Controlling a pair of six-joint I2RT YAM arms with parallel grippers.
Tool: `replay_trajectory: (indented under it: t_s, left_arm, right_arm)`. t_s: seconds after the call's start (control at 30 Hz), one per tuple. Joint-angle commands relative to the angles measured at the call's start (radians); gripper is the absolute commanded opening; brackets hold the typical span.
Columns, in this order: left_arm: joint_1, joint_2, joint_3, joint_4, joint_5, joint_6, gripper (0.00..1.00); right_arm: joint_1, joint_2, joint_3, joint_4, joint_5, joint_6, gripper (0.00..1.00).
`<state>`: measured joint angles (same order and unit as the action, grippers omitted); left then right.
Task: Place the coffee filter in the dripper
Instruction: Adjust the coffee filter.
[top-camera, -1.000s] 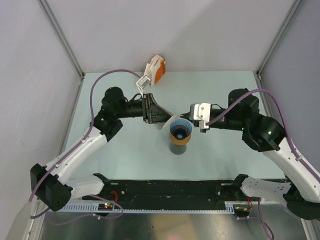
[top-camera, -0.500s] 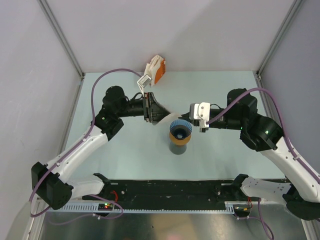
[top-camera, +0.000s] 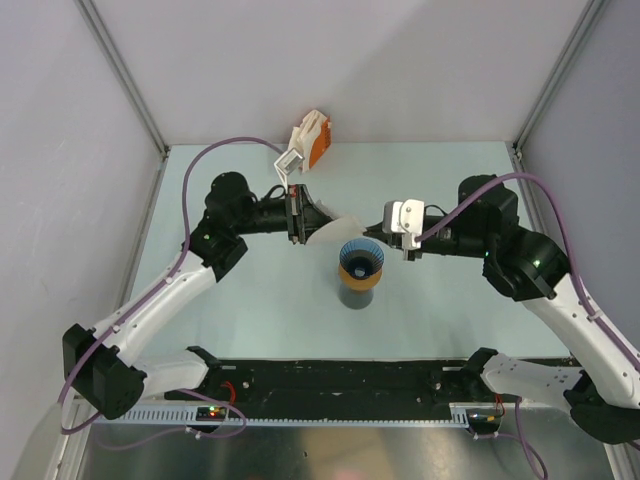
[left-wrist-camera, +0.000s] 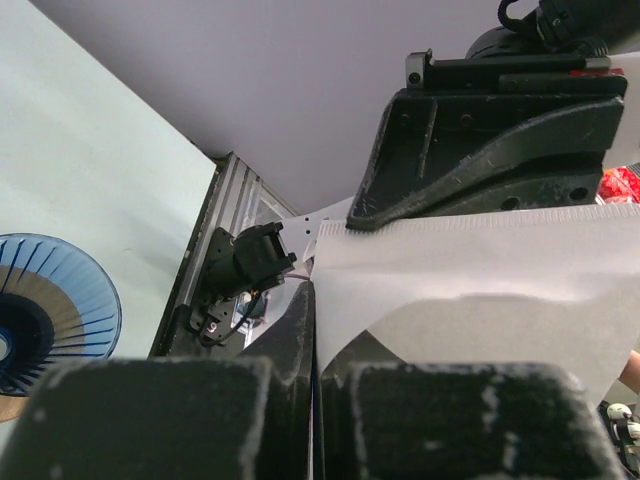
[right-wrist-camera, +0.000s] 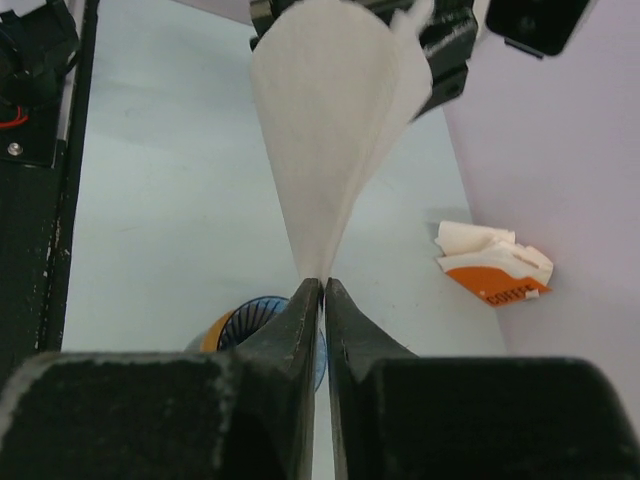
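Observation:
The white paper coffee filter (top-camera: 336, 228) hangs in the air between my two grippers, above and behind the dripper. My left gripper (top-camera: 312, 222) is shut on its wide crimped edge (left-wrist-camera: 470, 260), with the paper pinched between the left gripper's jaws (left-wrist-camera: 315, 300). My right gripper (top-camera: 378, 235) faces it and pinches the filter's pointed tip (right-wrist-camera: 323, 285), its jaws nearly touching. The filter (right-wrist-camera: 330, 120) fans out from that tip toward the left gripper. The blue ribbed dripper (top-camera: 360, 258) sits mouth up on an orange ring, just below the right fingers (right-wrist-camera: 255, 320) and at lower left in the left wrist view (left-wrist-camera: 50, 310).
The dripper and orange ring (top-camera: 359, 278) stand on a dark grey cup (top-camera: 354, 296) at mid-table. An orange and white filter box (top-camera: 310, 140) lies against the back wall, also seen on the right in the right wrist view (right-wrist-camera: 495, 265). Grey walls enclose the table.
My left gripper has closed on the filter's wide edge. My right arm has shifted slightly to the right, and the filter now shows stretched between the two grippers.

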<state>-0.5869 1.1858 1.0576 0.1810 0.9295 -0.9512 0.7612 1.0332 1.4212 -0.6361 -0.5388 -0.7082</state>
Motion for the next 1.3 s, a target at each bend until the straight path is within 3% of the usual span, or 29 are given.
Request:
replay_trajectory:
  t_s: [0.0, 0.37, 0.57, 0.77, 0.93, 1.27]
  left_arm:
    - [0.001, -0.027, 0.023, 0.029, 0.022, -0.009, 0.0]
    - [0.0, -0.005, 0.044, 0.028, 0.027, -0.013, 0.0]
    - [-0.002, -0.007, 0.045, 0.029, 0.028, -0.013, 0.0]
    - [-0.001, -0.006, 0.044, 0.028, 0.025, -0.013, 0.0]
    - [0.0, -0.002, 0.045, 0.029, 0.028, -0.014, 0.0]
    - [-0.002, -0.001, 0.099, 0.075, 0.064, -0.051, 0.0]
  right_arm:
    - [-0.033, -0.033, 0.008, -0.063, -0.013, -0.015, 0.12]
    - [-0.045, -0.015, 0.008, -0.035, -0.033, 0.019, 0.23]
    - [-0.043, -0.001, 0.008, -0.022, -0.027, 0.02, 0.15]
    - [-0.041, 0.01, 0.008, -0.01, -0.027, 0.034, 0.18]
    - [-0.042, 0.007, 0.008, -0.013, -0.034, 0.028, 0.02]
    - [-0.053, 0.02, -0.005, -0.04, -0.009, 0.027, 0.0]
